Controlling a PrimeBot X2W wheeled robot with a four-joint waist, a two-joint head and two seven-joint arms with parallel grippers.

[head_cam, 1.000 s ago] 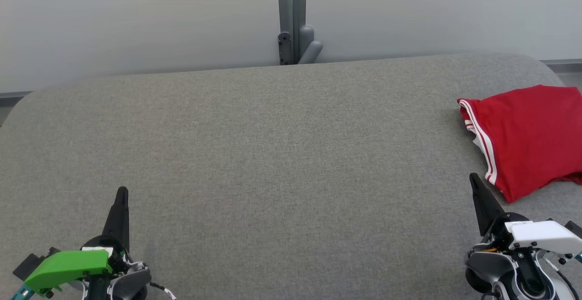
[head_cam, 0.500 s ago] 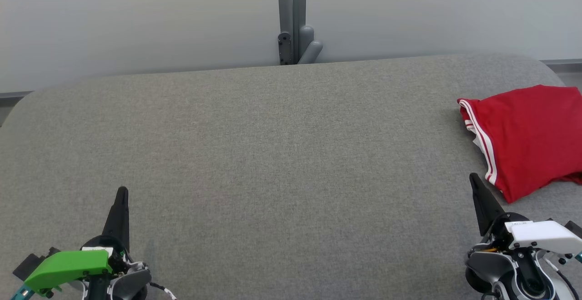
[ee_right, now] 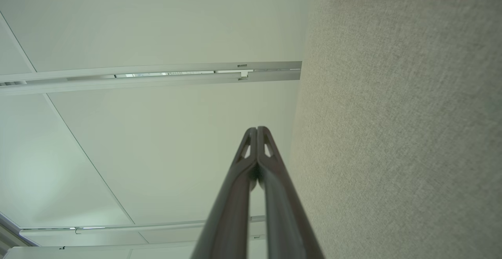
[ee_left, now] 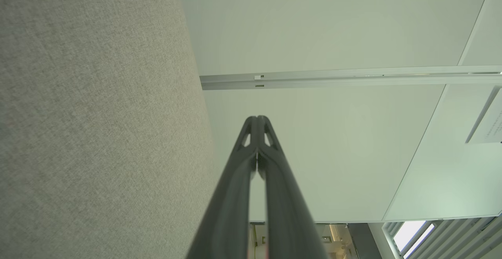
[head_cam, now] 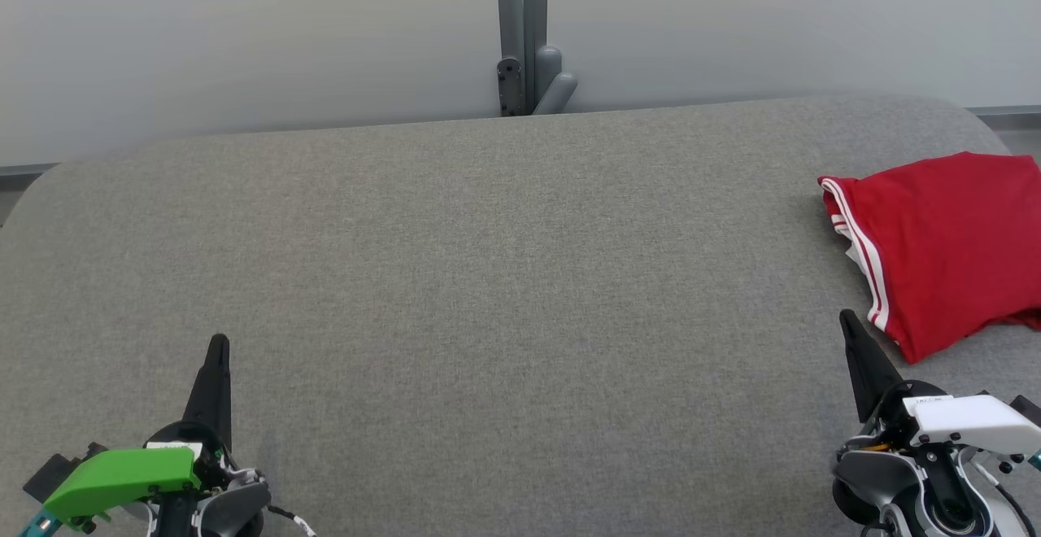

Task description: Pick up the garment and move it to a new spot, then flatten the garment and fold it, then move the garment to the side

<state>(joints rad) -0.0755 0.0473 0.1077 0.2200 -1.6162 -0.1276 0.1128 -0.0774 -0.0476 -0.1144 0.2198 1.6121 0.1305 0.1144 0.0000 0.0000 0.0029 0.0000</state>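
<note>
Garment (head_cam: pixel 943 252): red, white-striped hem, folded into a compact block, lying at the far right edge of the counter (head_cam: pixel 504 277), partly cut off by the frame. Placement to one side suggests the task is all but finished.

Left hand (head_cam: pixel 218 343): fingers pressed together, empty, parked low at near left, well apart from the garment (likely nothing left to grasp).

Right hand (head_cam: pixel 848 319): likewise closed, empty, near the garment's front corner, not touching.

1. Head view: high at the near edge, looking forward and down across the grey padded surface (head_cam: pixel 520 277) to the far wall (head_cam: pixel 244 32).
2. Left wrist view: low, close over the surface, facing the far wall.
3. Right wrist view: likewise from the right; all three share surface and wall.
</note>
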